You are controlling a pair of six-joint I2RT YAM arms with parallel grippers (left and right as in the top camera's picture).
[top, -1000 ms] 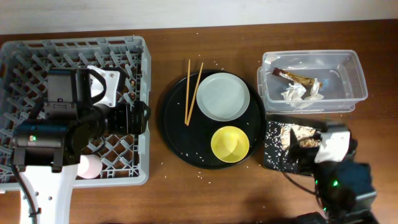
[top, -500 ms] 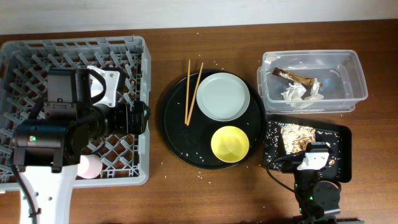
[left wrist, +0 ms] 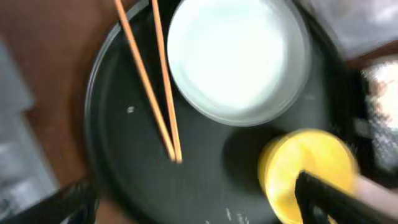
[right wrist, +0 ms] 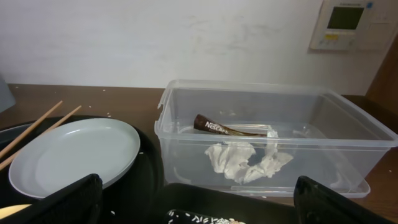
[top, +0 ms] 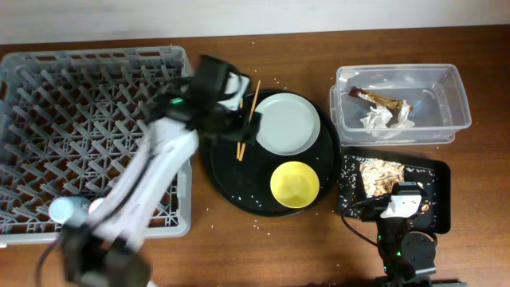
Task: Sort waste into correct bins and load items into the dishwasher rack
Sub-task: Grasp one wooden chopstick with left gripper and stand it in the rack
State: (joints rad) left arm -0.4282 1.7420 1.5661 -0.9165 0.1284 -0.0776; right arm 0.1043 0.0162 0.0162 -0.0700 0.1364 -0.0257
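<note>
My left gripper (left wrist: 196, 199), spread wide and empty, hovers above two thin wooden chopsticks (left wrist: 166, 87) on the round black tray (left wrist: 112, 155), likely lined up for pickup. My right gripper (right wrist: 202, 205) sits spread and idle.

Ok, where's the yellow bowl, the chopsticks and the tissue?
yellow bowl (top: 295, 183), overhead view, middle of its inside.
chopsticks (left wrist: 166, 84), left wrist view, midway along the right stick.
tissue (right wrist: 236, 158), right wrist view, its crumpled middle.

The blurred left arm (top: 159, 155) partly covers the chopsticks (top: 256, 86).
</note>
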